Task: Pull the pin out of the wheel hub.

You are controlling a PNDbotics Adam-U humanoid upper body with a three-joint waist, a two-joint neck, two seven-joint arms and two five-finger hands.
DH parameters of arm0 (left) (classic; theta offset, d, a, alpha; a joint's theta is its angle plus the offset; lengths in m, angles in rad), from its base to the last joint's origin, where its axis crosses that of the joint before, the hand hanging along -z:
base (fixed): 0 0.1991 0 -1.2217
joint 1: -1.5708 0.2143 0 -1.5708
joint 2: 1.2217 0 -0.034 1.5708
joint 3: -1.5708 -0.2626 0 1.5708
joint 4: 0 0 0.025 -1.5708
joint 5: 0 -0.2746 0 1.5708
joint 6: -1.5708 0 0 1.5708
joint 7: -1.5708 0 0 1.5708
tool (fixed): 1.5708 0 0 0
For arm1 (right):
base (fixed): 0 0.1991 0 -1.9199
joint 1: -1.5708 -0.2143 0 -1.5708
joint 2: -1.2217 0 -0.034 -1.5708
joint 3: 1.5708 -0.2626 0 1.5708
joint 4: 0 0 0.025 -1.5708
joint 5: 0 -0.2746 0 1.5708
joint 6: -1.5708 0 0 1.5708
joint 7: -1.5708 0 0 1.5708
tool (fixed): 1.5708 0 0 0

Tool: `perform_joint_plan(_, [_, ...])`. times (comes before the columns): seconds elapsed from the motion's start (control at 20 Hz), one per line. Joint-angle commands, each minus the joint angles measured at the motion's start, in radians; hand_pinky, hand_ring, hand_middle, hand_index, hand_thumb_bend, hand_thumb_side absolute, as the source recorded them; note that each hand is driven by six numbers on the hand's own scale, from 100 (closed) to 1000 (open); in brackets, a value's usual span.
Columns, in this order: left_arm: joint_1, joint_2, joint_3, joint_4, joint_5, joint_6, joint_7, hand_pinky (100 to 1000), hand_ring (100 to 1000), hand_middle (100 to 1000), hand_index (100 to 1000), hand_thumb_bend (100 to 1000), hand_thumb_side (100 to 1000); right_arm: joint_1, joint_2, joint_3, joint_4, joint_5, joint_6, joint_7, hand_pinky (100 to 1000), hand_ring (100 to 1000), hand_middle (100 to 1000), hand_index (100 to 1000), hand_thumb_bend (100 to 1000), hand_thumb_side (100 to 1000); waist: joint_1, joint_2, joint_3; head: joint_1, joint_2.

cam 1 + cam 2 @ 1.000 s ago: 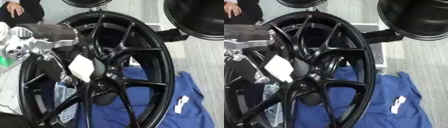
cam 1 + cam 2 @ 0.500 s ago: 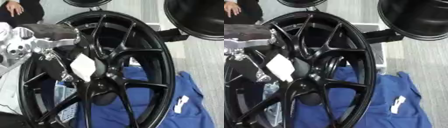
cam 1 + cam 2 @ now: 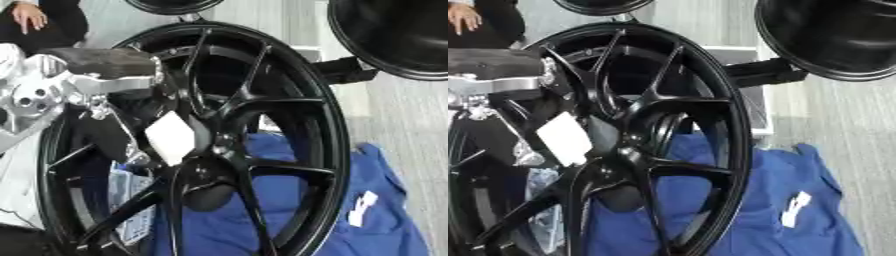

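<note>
Partly | left robot hand (image 3: 52,95) fingers in front of wheel | pin unseen

**Gloss black against soft blue**

The wheel (image 3: 262,100) shows glossy black painted metal, its spokes catching highlights. A matt white block (image 3: 171,137) sits at the left hand's fingers. Creased blue cloth (image 3: 367,200) lies beneath. The left hand (image 3: 52,92) gleams in polished silver metal.
</note>
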Motion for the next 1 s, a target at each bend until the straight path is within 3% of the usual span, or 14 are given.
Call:
perform_joint_plan(0.05, [-0.008,0.037,0.033,-0.01,0.021,-0.003,0.011,578,437,314,514,509,100,-0.003,-0.018,-0.013,-0.015,0.0,0.009,-0.014,661,602,528,701,100,595,0.002,-0.024,-0.002,-0.001,-0.013])
perform_joint_plan(0.35, [-0.002,0.046,0.039,-0.01,0.03,-0.021,0.015,577,437,312,521,517,100,-0.004,-0.019,-0.013,-0.015,0.002,0.008,-0.012,662,602,528,701,100,594,0.002,-0.025,-0.004,-0.002,-0.015])
perform_joint_plan(0.4, [-0.002,0.046,0.039,-0.01,0.029,-0.025,0.013,584,461,351,557,534,100,-0.004,-0.019,-0.013,-0.015,0.002,0.007,-0.012,662,602,528,701,100,596,0.001,-0.025,-0.004,-0.003,-0.016])
perform_joint_plan(0.45, [-0.002,0.046,0.038,-0.01,0.025,-0.032,0.008,605,512,430,642,618,100,-0.004,-0.018,-0.012,-0.015,0.001,0.007,-0.011,661,602,528,701,100,600,0.001,-0.025,-0.004,-0.002,-0.016])
perform_joint_plan(0.5, [-0.002,0.047,0.037,-0.01,0.018,-0.041,-0.001,611,523,446,656,620,100,-0.004,-0.018,-0.012,-0.015,0.001,0.007,-0.011,661,602,528,701,100,600,0.001,-0.025,-0.004,-0.003,-0.017])
perform_joint_plan(0.55, [-0.002,0.047,0.034,-0.01,0.008,-0.053,-0.014,664,612,559,760,685,100,-0.004,-0.018,-0.012,-0.015,0.001,0.006,-0.01,661,602,528,702,100,600,0.002,-0.025,-0.004,-0.002,-0.019])
perform_joint_plan(0.75, [-0.006,0.042,0.034,-0.01,-0.033,-0.112,-0.061,776,760,745,863,770,100,-0.004,-0.018,-0.011,-0.015,0.001,0.004,-0.008,661,602,529,702,100,599,0.002,-0.025,-0.005,-0.004,-0.022])
perform_joint_plan(1.0, [-0.013,0.032,0.035,-0.01,-0.045,-0.148,-0.079,785,764,763,863,782,100,-0.003,-0.017,-0.012,-0.015,0.001,0.003,-0.008,662,603,529,702,100,598,0.002,-0.025,-0.006,-0.004,-0.024])
